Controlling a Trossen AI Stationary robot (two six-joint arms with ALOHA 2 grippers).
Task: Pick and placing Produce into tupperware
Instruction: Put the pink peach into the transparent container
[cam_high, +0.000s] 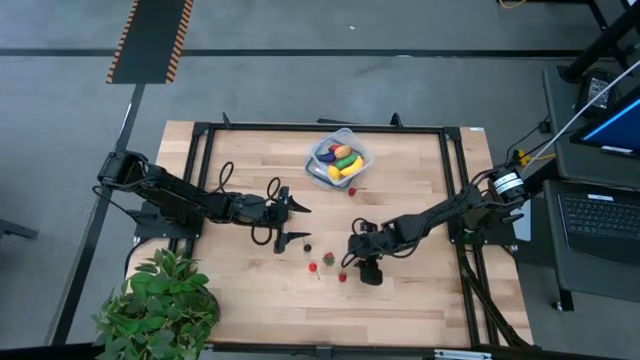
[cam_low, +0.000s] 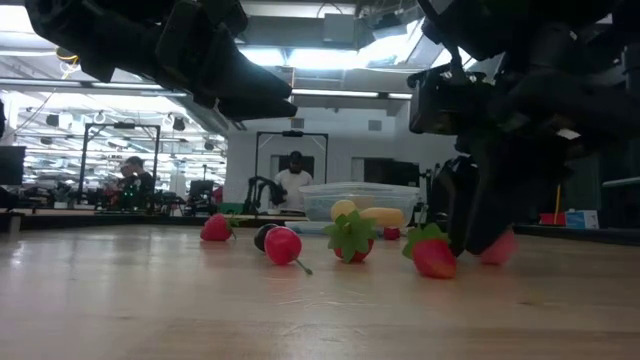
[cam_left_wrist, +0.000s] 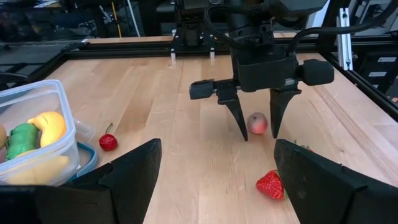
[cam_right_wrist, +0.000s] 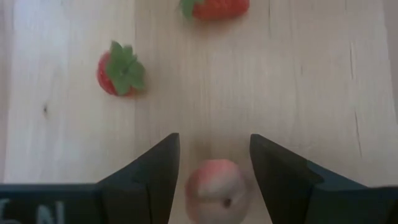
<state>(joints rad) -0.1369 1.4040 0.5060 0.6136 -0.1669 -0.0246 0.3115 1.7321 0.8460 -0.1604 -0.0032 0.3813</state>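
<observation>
Bare wood lies open along most of the table's near edge. Two strawberries sit just beyond the peach, which is flanked by the right gripper's spread fingers.

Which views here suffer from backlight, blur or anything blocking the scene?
Low view: bright ceiling lights behind turn both arms to silhouettes; the strawberry up front stays sharp. Right wrist view: the peach between the open right gripper looks soft. High view: evenly lit, no glare on the table.
</observation>
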